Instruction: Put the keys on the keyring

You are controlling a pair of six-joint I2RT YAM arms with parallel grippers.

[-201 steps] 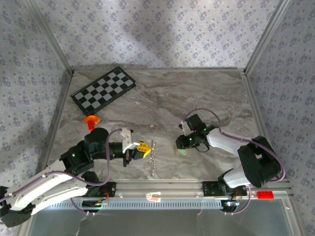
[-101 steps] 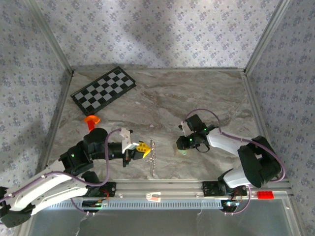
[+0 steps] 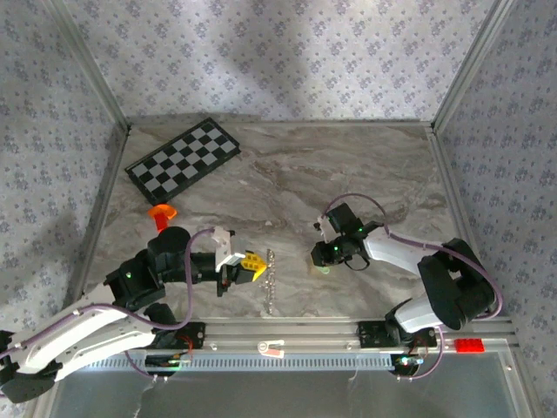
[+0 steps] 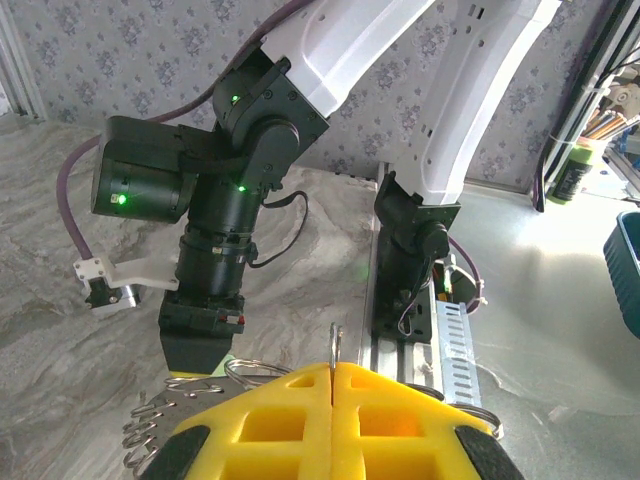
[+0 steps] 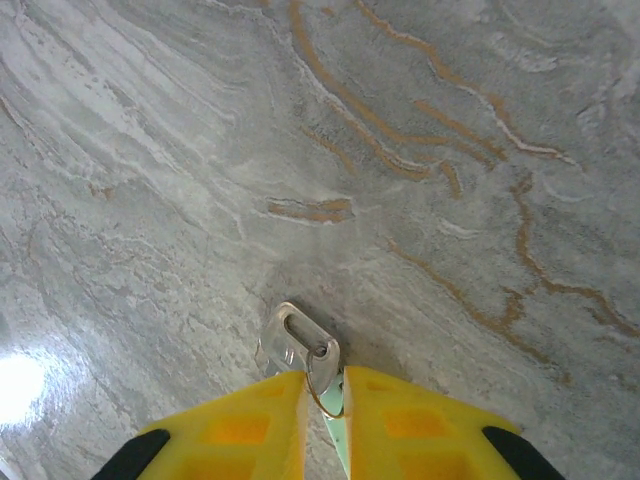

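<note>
Left gripper [image 4: 332, 372]: fingers pressed together on the keyring [image 4: 252, 371], which stands on edge. Right gripper [image 5: 324, 384]: fingers pinching the key [image 5: 300, 345] down at the worktop [image 5: 450, 200], apart to the keyring's right. Advised: steady the keyring and present the key's eyelet squarely to its wire.

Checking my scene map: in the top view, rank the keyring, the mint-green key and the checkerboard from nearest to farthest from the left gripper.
1. keyring, at the tips of the left gripper.
2. mint-green key, to the right, mid-table.
3. checkerboard, far-left corner.
</note>
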